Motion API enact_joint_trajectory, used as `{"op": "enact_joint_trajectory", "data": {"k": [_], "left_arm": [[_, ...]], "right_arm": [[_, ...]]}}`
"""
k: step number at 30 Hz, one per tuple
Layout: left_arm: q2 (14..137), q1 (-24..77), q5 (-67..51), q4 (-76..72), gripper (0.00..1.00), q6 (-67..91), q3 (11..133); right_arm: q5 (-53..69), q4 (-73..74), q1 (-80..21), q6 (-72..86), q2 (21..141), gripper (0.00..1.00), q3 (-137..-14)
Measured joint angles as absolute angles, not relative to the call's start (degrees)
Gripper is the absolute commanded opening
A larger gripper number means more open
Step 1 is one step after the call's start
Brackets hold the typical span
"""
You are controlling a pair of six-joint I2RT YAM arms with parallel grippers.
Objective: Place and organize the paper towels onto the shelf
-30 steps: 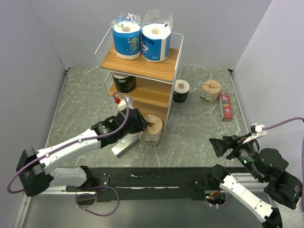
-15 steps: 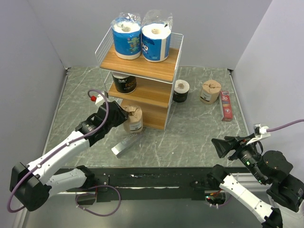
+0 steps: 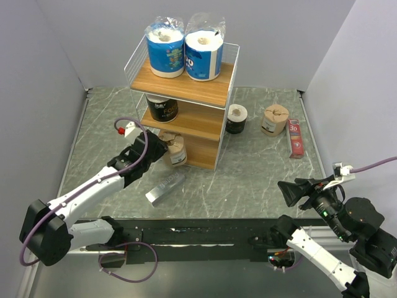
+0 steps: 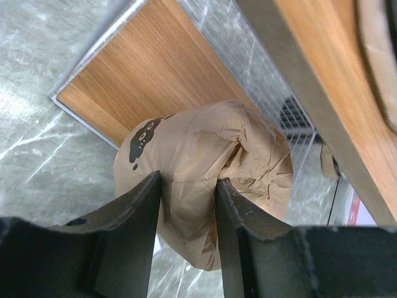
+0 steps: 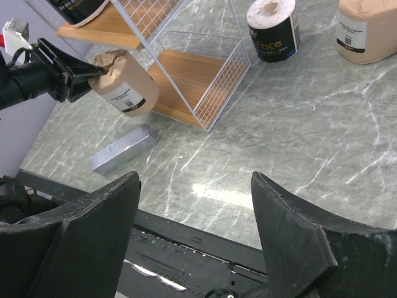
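My left gripper (image 3: pixel 160 151) is shut on the twisted top of a brown paper roll (image 3: pixel 177 149) and holds it tilted at the left part of the open front of the shelf's (image 3: pixel 186 87) bottom board; the roll also shows in the left wrist view (image 4: pixel 205 167) and the right wrist view (image 5: pixel 127 87). Two blue rolls (image 3: pixel 165 48) (image 3: pixel 203 51) stand on the top board. A black roll (image 3: pixel 162 107) stands on the middle board. Another black roll (image 3: pixel 236 118) and a second brown roll (image 3: pixel 275 119) stand on the table right of the shelf. My right gripper (image 5: pixel 195 205) is open and empty near the table's front right.
A flat silver bar (image 3: pixel 164 187) lies on the table just in front of the shelf, below the held roll. A slim red box (image 3: pixel 295 137) lies at the far right. Grey walls close the table on three sides.
My left gripper has carried the brown roll from the shelf's front corner leftward, then in toward the left part of the bottom board's open front. The right arm has barely moved.
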State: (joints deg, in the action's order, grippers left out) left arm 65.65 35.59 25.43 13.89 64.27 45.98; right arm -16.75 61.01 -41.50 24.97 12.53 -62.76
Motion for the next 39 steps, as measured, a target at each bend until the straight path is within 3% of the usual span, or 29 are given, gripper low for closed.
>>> {"op": "enact_joint_trajectory", "data": {"k": [15, 16, 20, 23, 28, 33, 36, 39], "left_arm": [[71.05, 35.55, 32.23, 6.2, 0.47, 71.9, 43.31], [71.18, 35.55, 32.62, 6.11, 0.48, 72.23, 43.31], [72.34, 35.55, 34.0, 4.51, 0.69, 73.71, 43.31], [73.25, 35.57, 34.3, 3.84, 0.73, 73.93, 43.31], [72.23, 36.47, 34.63, 4.62, 0.73, 72.44, 43.18], [63.7, 37.34, 34.74, 6.42, 0.72, 67.96, 41.25], [59.4, 37.32, 34.35, 7.99, 0.66, 65.47, 41.19], [56.42, 37.34, 32.21, 9.02, 0.53, 63.11, 39.97]], "right_arm": [[-17.15, 61.43, -41.5, 24.8, 12.53, 0.79, -63.2], [-17.15, 61.56, -41.5, 24.8, 12.53, 0.79, -63.37], [-17.19, 61.8, -41.5, 24.84, 12.53, 0.79, -64.01], [-17.21, 62.06, -41.5, 24.84, 12.53, 0.79, -64.23], [-17.63, 62.83, -41.5, 24.86, 12.53, 0.79, -65.19], [-17.76, 63.05, -41.5, 25.12, 12.43, 0.79, -65.32], [-17.67, 63.09, -41.5, 25.5, 12.4, 0.79, -65.23], [-17.52, 63.11, -41.5, 25.8, 12.36, 0.79, -65.23]]}}
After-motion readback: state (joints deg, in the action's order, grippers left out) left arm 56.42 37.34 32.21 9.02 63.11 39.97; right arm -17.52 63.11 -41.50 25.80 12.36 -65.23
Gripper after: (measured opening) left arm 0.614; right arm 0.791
